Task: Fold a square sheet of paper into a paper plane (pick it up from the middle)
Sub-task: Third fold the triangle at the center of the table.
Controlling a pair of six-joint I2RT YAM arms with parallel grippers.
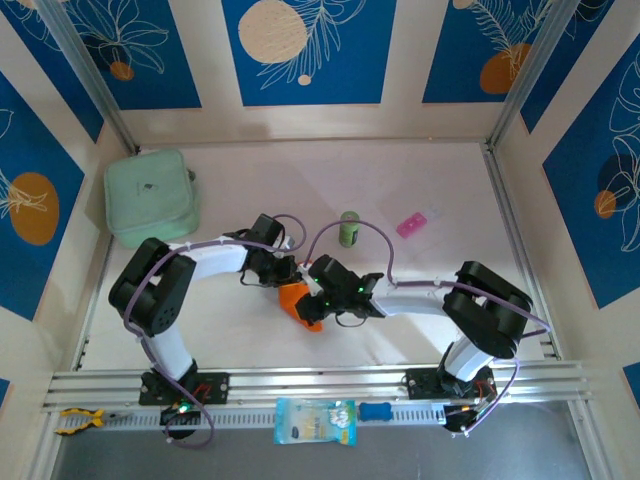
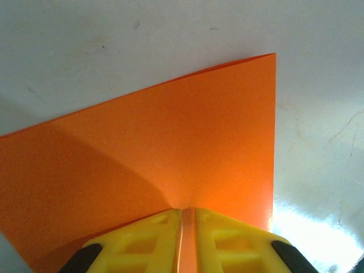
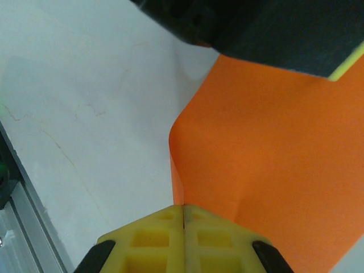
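Both arms share the square sheet of paper [image 1: 300, 300].
Left fingers [image 2: 165, 227] are still slightly apart and right fingers [image 3: 122, 242] are closed tight on it, near the green can [image 1: 348, 229] on its arm-base side; pull evenly, I judge, or it tears.

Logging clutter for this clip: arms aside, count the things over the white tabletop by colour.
Orange: 1, the sheet of paper
Green: 2, the pouch and the can
Pink: 1, the packet
Total: 4
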